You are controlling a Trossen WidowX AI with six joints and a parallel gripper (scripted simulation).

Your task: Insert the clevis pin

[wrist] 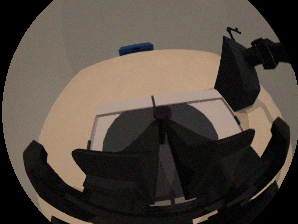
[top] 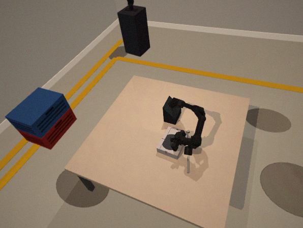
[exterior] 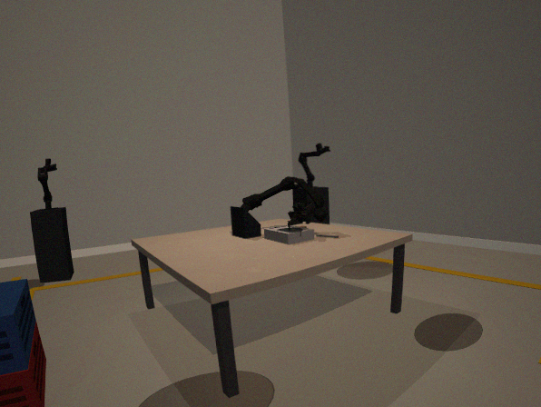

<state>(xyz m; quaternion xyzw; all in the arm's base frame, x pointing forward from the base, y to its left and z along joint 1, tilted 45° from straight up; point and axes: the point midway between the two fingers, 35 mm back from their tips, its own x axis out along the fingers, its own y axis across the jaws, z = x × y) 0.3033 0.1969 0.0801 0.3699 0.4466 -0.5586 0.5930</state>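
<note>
One black parallel-jaw gripper (top: 174,145) (exterior: 290,225) (wrist: 161,124), low over the tray, its fingers closed on a dark, round-headed clevis pin (wrist: 162,113). Pin: head uppermost at the fingertips, over the disc as the wrist view shows it; whether its shank enters either hole cannot be told.

One wide, thin, dark grey aluminium disc (top: 166,143) (wrist: 124,131), lying inside the tray, partly covered by the gripper.

One pale grey, rimmed steel tray (top: 166,154) (exterior: 276,235) (wrist: 112,107), on a tan, square-cornered table (top: 114,142) (exterior: 227,263) (wrist: 70,100).

One slender grey rod (top: 188,165) (exterior: 329,235), lying on the table beside the tray, its upper stretch in the top view hidden by the arm.

One black, slope-faced arm mount (top: 169,113) (exterior: 243,223) (wrist: 236,80), near the tray.
</note>
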